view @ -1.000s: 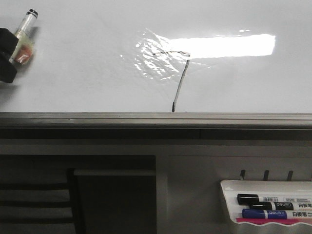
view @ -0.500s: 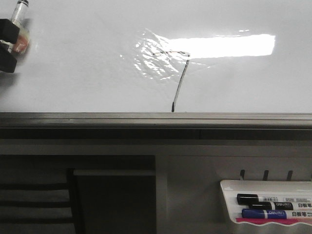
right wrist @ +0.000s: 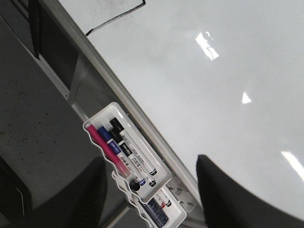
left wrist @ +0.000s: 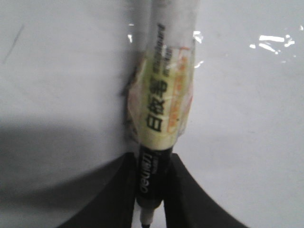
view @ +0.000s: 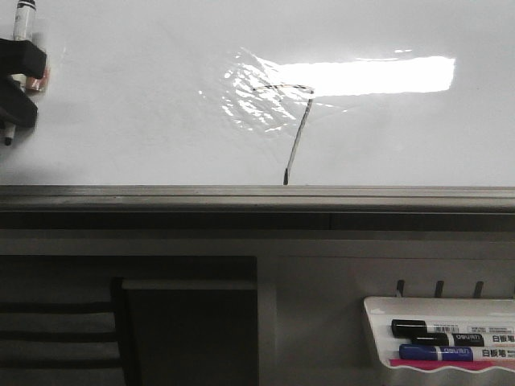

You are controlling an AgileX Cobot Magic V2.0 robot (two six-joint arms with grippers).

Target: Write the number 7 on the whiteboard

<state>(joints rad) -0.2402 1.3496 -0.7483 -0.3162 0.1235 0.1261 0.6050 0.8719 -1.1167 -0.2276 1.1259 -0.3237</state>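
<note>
We see the number 7 (view: 291, 129) drawn in thin black line near the middle of the whiteboard (view: 145, 121). Its short top stroke lies on a wrinkled film patch (view: 253, 100) beside a bright rectangle of glare (view: 378, 75), and its long slanted stroke runs down toward 6 o'clock, ending just above the grey edge rail (view: 257, 195). In the right wrist view the same figure (right wrist: 114, 18) appears at the board's edge.

At about 9 o'clock from the figure, well apart from it at the picture's border, the left gripper (view: 16, 84) pinches a marker (view: 22, 18). In the left wrist view its two dark fingers (left wrist: 118, 199) press on the marker's black part (left wrist: 151, 178), and the pale label (left wrist: 164, 99) of the marker rises above them.

At 5 o'clock from the figure, below the rail, a small white tray (view: 378, 322) holds a black pen (view: 426, 328) and a blue pen (view: 438, 353).

The right gripper (right wrist: 152, 190) shows only in its own wrist view: its two dark fingers (right wrist: 228, 190) stand spread apart with nothing between them, over the tray (right wrist: 95, 122).
</note>
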